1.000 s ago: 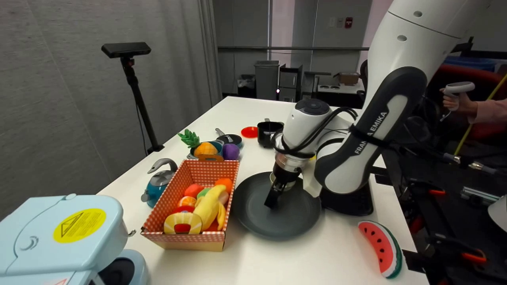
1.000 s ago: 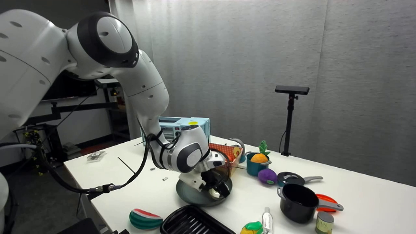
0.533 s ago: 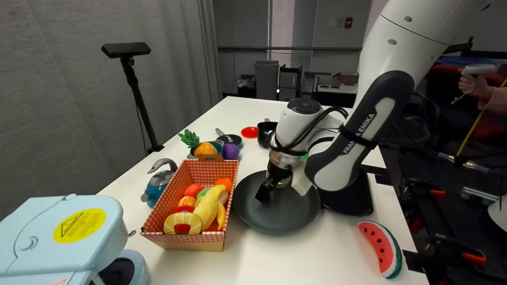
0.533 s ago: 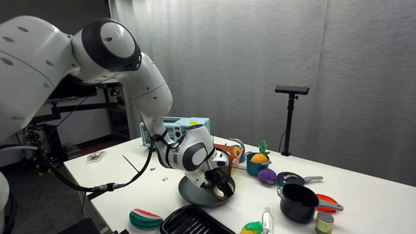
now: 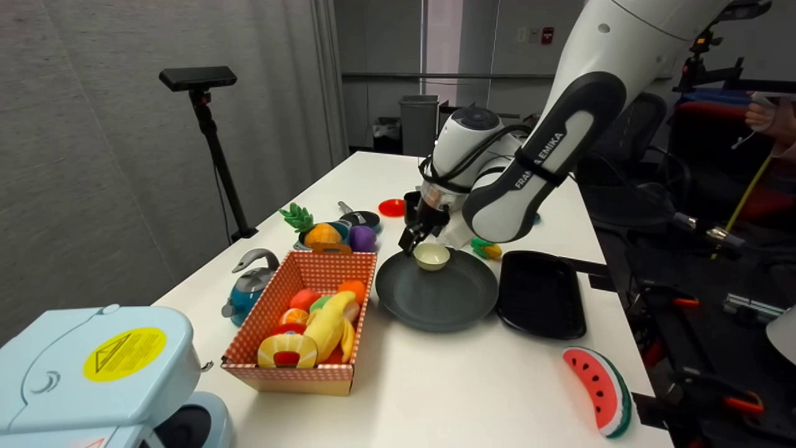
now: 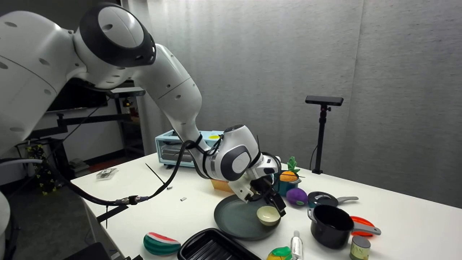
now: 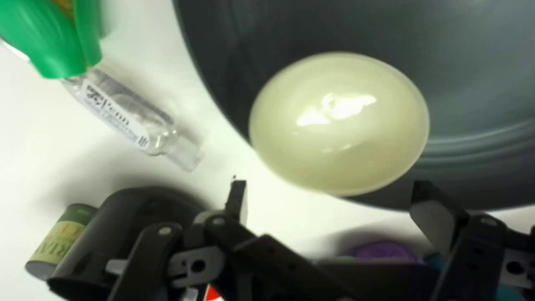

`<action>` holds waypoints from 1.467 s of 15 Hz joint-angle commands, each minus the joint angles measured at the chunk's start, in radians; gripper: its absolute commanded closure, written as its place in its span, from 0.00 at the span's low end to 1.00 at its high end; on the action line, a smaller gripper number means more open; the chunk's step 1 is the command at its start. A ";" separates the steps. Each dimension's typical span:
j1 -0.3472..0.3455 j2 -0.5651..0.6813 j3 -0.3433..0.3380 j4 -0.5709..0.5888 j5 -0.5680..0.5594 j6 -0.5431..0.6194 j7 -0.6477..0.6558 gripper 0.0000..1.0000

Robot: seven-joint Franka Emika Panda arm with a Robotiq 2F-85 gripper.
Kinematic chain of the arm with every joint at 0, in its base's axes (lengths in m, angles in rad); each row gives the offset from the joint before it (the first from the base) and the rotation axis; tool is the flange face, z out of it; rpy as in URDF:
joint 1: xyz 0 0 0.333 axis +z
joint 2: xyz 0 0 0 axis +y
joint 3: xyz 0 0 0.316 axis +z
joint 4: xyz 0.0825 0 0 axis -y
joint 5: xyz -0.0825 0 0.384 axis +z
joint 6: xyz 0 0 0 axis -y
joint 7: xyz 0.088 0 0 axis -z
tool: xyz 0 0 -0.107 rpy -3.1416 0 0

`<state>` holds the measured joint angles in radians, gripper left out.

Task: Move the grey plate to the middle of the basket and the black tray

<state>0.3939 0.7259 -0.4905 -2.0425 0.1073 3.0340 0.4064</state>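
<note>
Far left in an exterior view: a light-blue appliance (image 5: pixel 93 392) with a yellow sticker (image 5: pixel 126 354). Farther back, a black stand (image 5: pixel 214 155) before the grey curtain (image 5: pixel 273 124). Next, a teal kettle (image 5: pixel 250 286), just beside the checked basket (image 5: pixel 311 381). Basket holds toy fruit (image 5: pixel 303 300), a banana (image 5: pixel 326 326) on top. At its far end: teal pot (image 6: pixel 286 186) with a toy pineapple (image 5: pixel 322 234) in it, purple toy (image 5: pixel 362 238) beside the pot, pan (image 5: pixel 368 219) just behind, red disc (image 5: pixel 392 208) to the right of the pan.

Gripper (image 7: pixel 333 201) is tilted, low by the far rim of the grey plate (image 5: pixel 435 305), near the pale bowl (image 5: pixel 431 256). Wrist view: fingers (image 7: pixel 434 221) spread wide apart. Contact between finger and bowl: cannot tell.

Plate lies flat on the white table (image 5: pixel 435 398), between the basket and the black tray (image 5: pixel 540 295), just beside both; whether its edge touches either, cannot tell. Bowl sits upright on the plate, off centre, toward the far rim.

Right of the plate: green-and-yellow toy (image 5: pixel 486 248), near the tray's far corner. Farthest right, a watermelon slice (image 5: pixel 600 392), near the tray, apart from the plate. Right part of an exterior view, in order: clear bottle (image 6: pixel 296 246), black pot (image 6: pixel 330 229), can (image 6: pixel 360 249).
</note>
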 commanded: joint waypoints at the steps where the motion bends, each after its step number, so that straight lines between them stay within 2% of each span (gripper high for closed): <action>1: 0.012 -0.067 -0.033 -0.028 -0.012 -0.049 0.027 0.00; 6: -0.006 -0.132 -0.021 -0.051 -0.032 -0.079 0.024 0.00; 9: -0.071 -0.193 0.037 -0.051 -0.037 -0.123 -0.023 0.00; 11: -0.154 -0.274 0.131 -0.076 -0.031 -0.160 -0.094 0.00; 12: -0.100 -0.166 0.069 -0.025 -0.058 -0.112 -0.005 0.00; 15: -0.164 -0.235 0.137 -0.046 -0.059 -0.135 -0.047 0.00; 22: -0.170 -0.250 0.147 -0.061 -0.059 -0.136 -0.053 0.00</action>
<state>0.2604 0.4816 -0.3758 -2.1039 0.0943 2.8954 0.3219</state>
